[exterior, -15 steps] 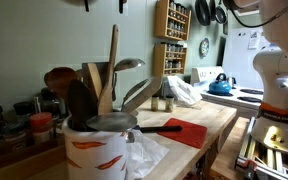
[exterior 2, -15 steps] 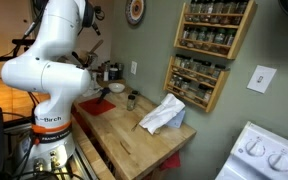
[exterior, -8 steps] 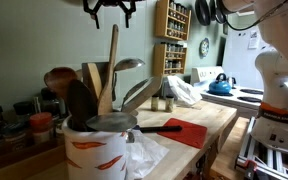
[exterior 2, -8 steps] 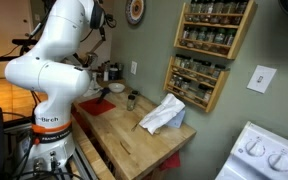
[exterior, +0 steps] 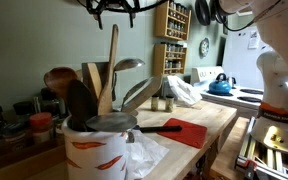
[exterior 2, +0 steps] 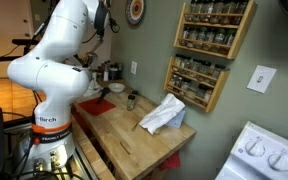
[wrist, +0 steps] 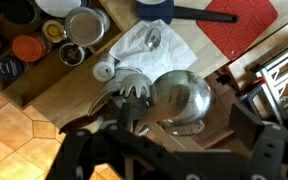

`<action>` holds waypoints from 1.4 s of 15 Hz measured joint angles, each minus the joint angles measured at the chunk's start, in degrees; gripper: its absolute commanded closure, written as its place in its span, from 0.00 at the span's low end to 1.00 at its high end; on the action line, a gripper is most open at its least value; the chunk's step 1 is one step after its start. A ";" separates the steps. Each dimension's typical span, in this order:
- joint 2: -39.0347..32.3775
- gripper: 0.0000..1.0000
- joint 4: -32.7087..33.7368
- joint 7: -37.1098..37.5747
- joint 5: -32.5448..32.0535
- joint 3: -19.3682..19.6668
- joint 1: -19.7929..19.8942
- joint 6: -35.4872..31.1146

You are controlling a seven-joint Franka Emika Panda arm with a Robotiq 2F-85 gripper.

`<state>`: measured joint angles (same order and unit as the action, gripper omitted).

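My gripper [exterior: 113,8] hangs open and empty high above a white utensil crock [exterior: 96,150] with orange marks at the near end of the wooden counter. It also shows in an exterior view [exterior 2: 99,14] past the white arm. The crock holds a wooden spatula [exterior: 112,62], a steel ladle [exterior: 129,65] and dark spoons. The wrist view looks straight down on the crock. There the ladle bowl [wrist: 181,97] and a white slotted spoon [wrist: 134,88] lie between the spread jaws of my gripper [wrist: 184,125]. It touches nothing.
A red mat [exterior: 190,131] and a black pan handle [exterior: 160,127] lie beyond the crock. A white cloth [exterior 2: 164,114] lies further down the counter. Jars [exterior: 34,122] stand by the wall. A spice rack [exterior 2: 199,55] hangs above, and a blue kettle [exterior: 220,86] sits on the stove.
My gripper has come down into the top of the exterior view, above the crock. The arm has shifted slightly. Nothing on the counter has moved.
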<state>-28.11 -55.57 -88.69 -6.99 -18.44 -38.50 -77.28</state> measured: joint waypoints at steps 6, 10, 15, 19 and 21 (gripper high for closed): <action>0.14 0.22 -1.87 9.09 0.63 0.11 -0.04 -3.59; 0.78 0.33 -3.69 13.01 0.02 0.61 -0.04 -5.71; 2.59 0.62 -6.25 14.21 -0.92 0.93 -0.04 -5.72; 4.09 0.94 -8.14 14.37 -1.37 1.03 -0.04 -5.72; 4.71 1.00 -8.89 14.37 -1.42 1.03 -0.04 -5.72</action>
<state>-23.40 -64.46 -74.32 -8.41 -17.41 -38.53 -83.00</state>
